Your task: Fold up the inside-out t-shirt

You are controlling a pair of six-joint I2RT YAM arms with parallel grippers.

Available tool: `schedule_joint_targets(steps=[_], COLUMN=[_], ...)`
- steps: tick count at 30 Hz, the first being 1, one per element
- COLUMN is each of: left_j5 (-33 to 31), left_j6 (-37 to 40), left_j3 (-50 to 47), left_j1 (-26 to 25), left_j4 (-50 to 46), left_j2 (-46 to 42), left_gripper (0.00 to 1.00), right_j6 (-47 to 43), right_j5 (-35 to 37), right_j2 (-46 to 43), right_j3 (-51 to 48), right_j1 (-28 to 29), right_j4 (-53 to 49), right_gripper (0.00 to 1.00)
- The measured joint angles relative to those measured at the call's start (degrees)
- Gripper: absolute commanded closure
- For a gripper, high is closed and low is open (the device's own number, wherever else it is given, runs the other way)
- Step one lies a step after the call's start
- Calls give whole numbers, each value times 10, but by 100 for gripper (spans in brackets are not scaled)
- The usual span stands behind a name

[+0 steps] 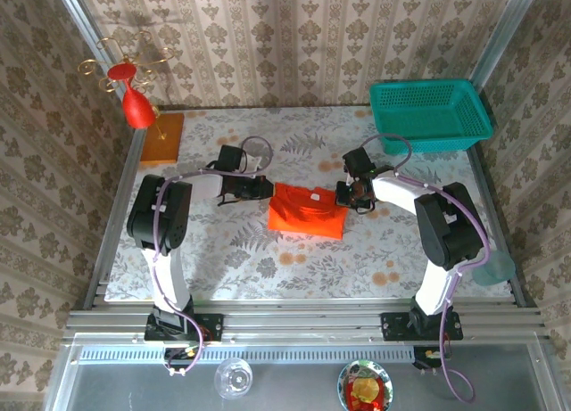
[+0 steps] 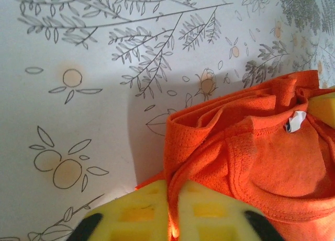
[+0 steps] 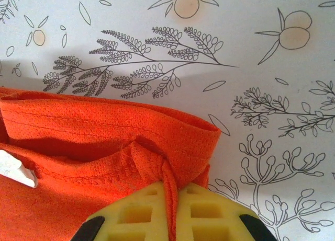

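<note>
The inside-out t-shirt (image 1: 308,210) lies in a folded orange-red bundle at the middle of the flowered table (image 1: 268,259). My left gripper (image 1: 260,190) sits at its left edge, and my right gripper (image 1: 343,195) at its right edge. In the left wrist view the yellow pads (image 2: 136,215) of the left gripper (image 2: 175,209) pinch a ridge of the t-shirt (image 2: 251,157), near a white tag (image 2: 296,121). In the right wrist view the right gripper (image 3: 171,209) is shut on a gathered fold of the t-shirt (image 3: 104,131), with its hem doubled over above the pads.
A teal basket (image 1: 430,115) stands at the back right. A red ornament on a gold wire stand (image 1: 136,103) and a flat orange board (image 1: 162,136) are at the back left. A glass (image 1: 234,377) and a plate (image 1: 366,386) sit below the front rail.
</note>
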Motion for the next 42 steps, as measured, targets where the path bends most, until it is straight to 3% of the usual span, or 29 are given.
schedule_joint_targets(steps=[3,7,9,13,17,21,29,34,37,38,42], left_j5=[-22,-45,-53,-63,-68,-67,-91,-101,-112,-118,-140], left_j6=[2,-1,0,4,8,6,5,5,5,5,7], left_j3=[-3,-21,-22,-21,-23,-35,-57,-47,-46,-46,-44], left_j1=[2,14,18,-6,-67,-108,-112,-112,-113,-113,-112], left_j4=[-1,-9,-18,-40,-68,-80,-101,-100,-101,-104,-130], left_j2=[-19,-103,-158,-220,-202,-139,-67,-60,-69,-77,-137], left_gripper=[66,61,64,81,94,100,100,90,81,79,77], right_j6=[0,0,0,0,2,2,1,-2,-3,-3,-5], right_j5=[2,2,2,2,2,2,3,17,20,23,40], right_j2=[0,0,-1,-5,-14,-17,-12,25,35,34,21], right_j3=[0,0,0,5,16,28,34,56,58,59,61], right_j1=[-1,-3,-3,-3,-4,-3,-3,-3,-3,-3,-5], right_j4=[0,0,0,-5,-7,-7,-7,-16,-24,-28,-46], right_gripper=[100,100,100,100,100,100,100,100,91,82,71])
